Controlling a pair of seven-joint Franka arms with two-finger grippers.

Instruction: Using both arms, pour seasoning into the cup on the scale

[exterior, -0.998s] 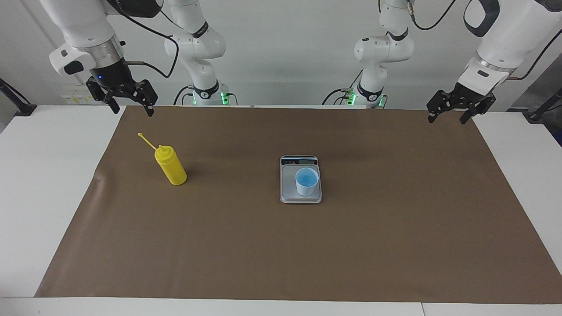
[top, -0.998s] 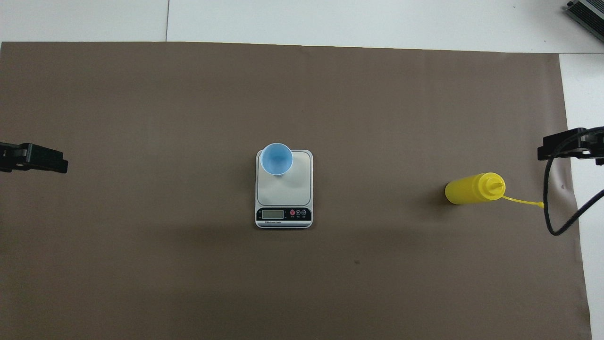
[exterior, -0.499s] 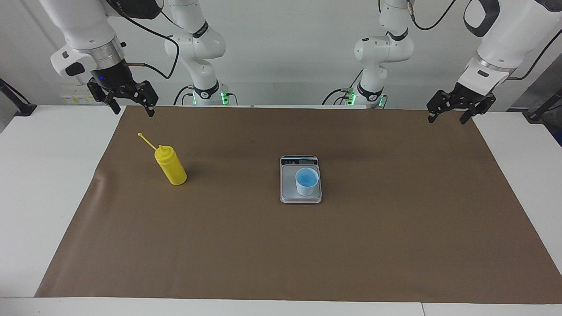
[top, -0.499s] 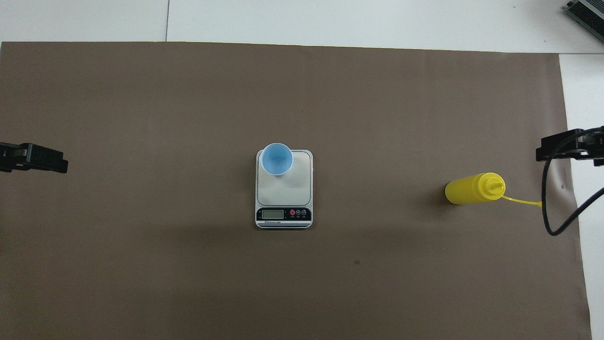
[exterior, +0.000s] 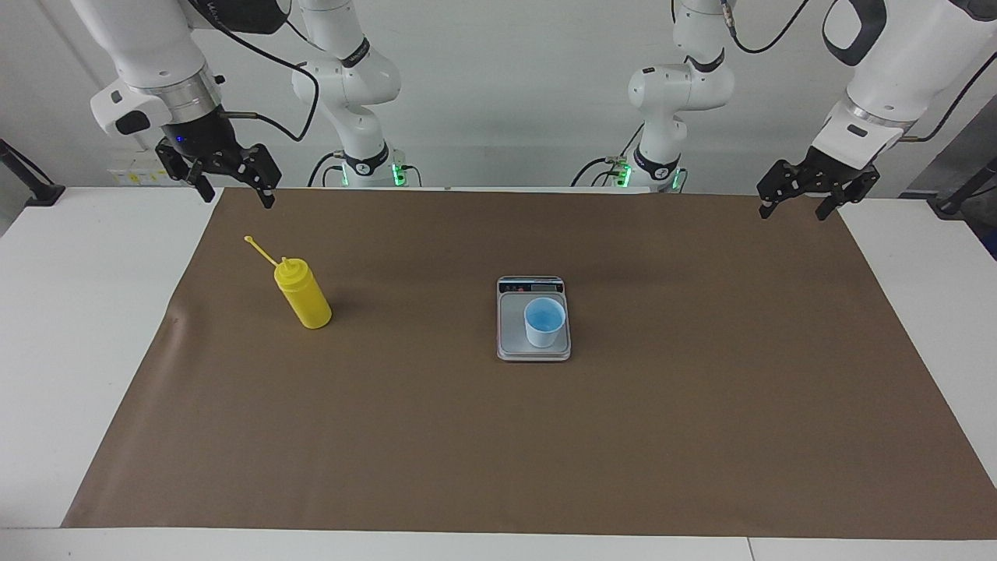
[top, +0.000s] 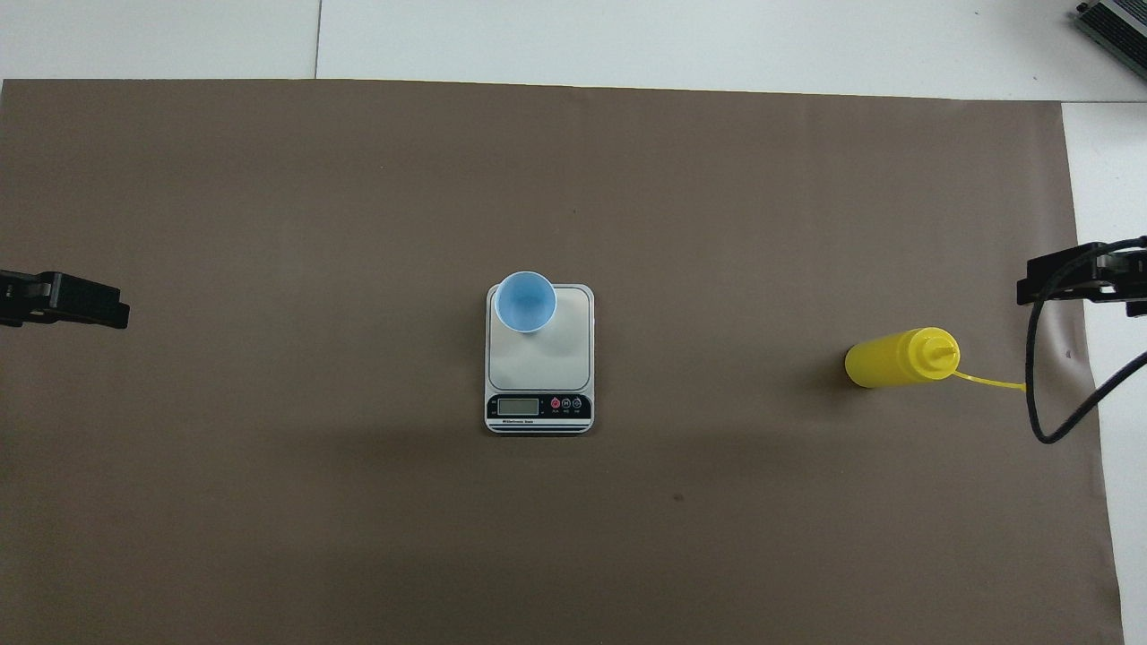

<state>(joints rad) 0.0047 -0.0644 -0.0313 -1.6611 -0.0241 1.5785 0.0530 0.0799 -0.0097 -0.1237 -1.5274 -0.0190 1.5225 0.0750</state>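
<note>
The yellow seasoning bottle (exterior: 305, 300) (top: 892, 361) stands upright on the brown mat toward the right arm's end, its cap strap sticking out from the nozzle. The light-blue cup (exterior: 544, 321) (top: 525, 302) sits on the silver-grey scale (exterior: 510, 331) (top: 538, 358) at the middle of the mat, on the part of the plate away from the display. My right gripper (exterior: 237, 196) (top: 1057, 278) hangs open in the air over the mat's side edge by the bottle, apart from it. My left gripper (exterior: 793, 212) (top: 90, 309) waits open over the mat's side edge at its own end.
A brown mat (exterior: 498, 436) covers most of the white table (exterior: 70, 327). A black cable (top: 1044, 421) loops down from the right arm beside the bottle's strap. A dark device (top: 1116, 27) lies at the table's corner farthest from the robots.
The right gripper has hardly moved, and its cable loop has swung a little. The left arm, bottle, cup and scale have not moved.
</note>
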